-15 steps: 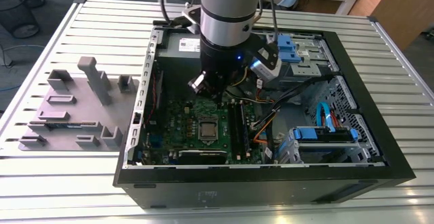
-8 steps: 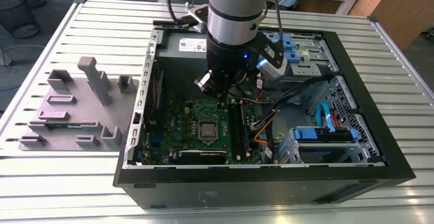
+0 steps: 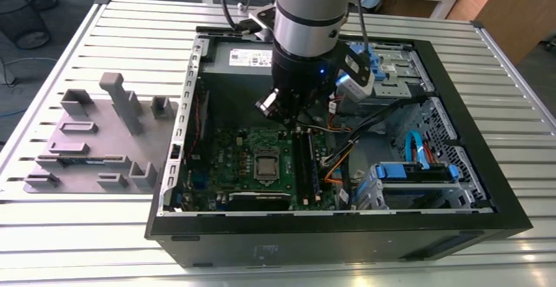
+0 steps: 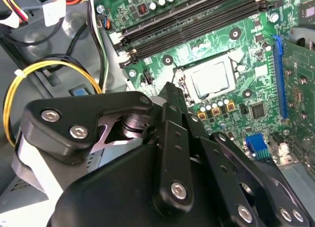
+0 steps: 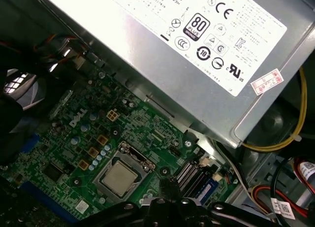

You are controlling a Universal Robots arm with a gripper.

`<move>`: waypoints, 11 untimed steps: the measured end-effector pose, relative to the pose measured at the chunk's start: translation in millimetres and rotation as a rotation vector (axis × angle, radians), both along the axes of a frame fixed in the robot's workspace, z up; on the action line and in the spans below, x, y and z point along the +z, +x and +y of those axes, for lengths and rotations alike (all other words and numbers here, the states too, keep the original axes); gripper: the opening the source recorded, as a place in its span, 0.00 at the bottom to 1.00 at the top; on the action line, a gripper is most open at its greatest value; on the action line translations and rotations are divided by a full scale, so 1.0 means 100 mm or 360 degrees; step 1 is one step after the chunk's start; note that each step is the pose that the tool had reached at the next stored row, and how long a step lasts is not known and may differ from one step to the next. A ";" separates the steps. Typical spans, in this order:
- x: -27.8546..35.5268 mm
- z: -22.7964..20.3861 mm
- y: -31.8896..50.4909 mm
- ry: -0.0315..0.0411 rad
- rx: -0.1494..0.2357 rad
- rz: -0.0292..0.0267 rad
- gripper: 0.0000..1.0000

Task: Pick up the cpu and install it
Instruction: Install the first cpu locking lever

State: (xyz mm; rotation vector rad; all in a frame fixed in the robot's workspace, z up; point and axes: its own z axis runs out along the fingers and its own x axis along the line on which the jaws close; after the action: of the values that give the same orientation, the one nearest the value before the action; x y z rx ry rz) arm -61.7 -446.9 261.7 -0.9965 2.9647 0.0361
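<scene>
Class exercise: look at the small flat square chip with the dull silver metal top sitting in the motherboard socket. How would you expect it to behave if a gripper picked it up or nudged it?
The small flat square chip with the dull silver metal top looks rigid, so it probably won't flex. Being thin and small, it is likely light. Its smooth metal top may be slippery, and lying flat inside the metal socket frame it offers little edge to grasp; it shouldn't roll or tip.

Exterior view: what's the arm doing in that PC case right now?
The arm's gripper hangs inside the open computer case, just above the green motherboard. The cpu already sits in its socket frame on the board; both wrist views show its silver top there, a little apart from the gripper. The grey power supply lies beside the board. A grey parts fixture sits on the table at the exterior view's left.
</scene>
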 end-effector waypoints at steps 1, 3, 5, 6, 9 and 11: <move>-0.003 0.006 0.001 0.0000 0.0000 0.00000 0.11; -0.016 0.014 0.005 0.0000 0.0000 -0.00001 0.11; -0.033 0.020 0.008 0.0000 0.0000 0.00000 0.11; -0.043 0.023 0.009 -0.0001 0.0000 -0.00001 0.11; -0.071 0.028 0.013 -0.0001 0.0000 0.00000 0.11; -0.085 0.032 0.015 -0.0001 0.0001 0.00000 0.11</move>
State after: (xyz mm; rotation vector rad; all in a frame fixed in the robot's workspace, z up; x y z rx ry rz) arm -60.1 -443.7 253.2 -0.9971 2.9647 0.0355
